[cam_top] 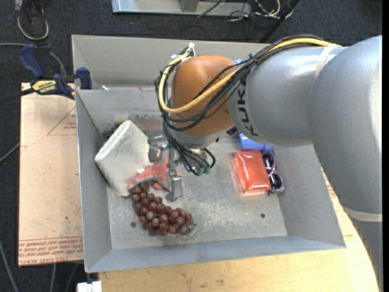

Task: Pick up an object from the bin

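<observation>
Matt grey metal bin (200,233), glossy dark-red plastic grapes (159,213), shiny orange packet (250,172), smooth white box (123,152).

A robotics lab or test room: a heavy grey industrial arm (304,96) lettered KUKA, hung with loose wires (200,101), leans over a grey metal bin (213,251). Around it lies dark carpet floor (91,11), with a tangle of cables (267,2), a bare metal bar (176,5) and a shoe (31,14) in the far corner

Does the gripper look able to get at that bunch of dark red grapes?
Probably yes: the gripper hangs just over the grapes at their upper edge; nothing covers them, and the white box sits aside.
</observation>
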Available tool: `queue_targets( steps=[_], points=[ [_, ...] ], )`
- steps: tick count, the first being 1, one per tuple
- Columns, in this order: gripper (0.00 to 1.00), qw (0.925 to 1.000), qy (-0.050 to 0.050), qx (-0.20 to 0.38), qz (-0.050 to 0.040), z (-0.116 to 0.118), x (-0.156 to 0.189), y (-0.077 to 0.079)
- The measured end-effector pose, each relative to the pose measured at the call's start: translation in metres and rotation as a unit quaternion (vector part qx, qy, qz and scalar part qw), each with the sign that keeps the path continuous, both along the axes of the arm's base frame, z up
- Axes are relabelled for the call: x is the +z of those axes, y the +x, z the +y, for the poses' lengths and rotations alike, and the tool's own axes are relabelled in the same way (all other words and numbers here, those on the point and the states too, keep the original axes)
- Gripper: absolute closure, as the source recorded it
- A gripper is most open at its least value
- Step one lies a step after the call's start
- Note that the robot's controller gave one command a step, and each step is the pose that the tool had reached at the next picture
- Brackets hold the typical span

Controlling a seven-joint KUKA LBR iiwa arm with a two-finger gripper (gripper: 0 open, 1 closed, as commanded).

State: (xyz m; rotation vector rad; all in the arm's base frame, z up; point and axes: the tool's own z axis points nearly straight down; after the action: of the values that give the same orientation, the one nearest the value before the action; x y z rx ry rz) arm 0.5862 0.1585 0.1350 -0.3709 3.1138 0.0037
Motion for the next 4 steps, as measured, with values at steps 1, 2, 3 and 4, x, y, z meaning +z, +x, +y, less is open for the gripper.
queue_targets(
  steps=[1,2,3,4],
  points=[
    [0.00,1.0000,0.000,-0.001,0.0025,-0.002,-0.033,0.002],
    [1.00,0.9709,0.000,0.239,-0.0033,0.007,-0.052,0.053],
    [1.00,0.9585,-0.002,0.285,-0.0007,0.008,-0.056,0.064],
    [1.00,0.9613,-0.001,0.275,-0.0046,0.005,-0.053,0.058]
  ],
)
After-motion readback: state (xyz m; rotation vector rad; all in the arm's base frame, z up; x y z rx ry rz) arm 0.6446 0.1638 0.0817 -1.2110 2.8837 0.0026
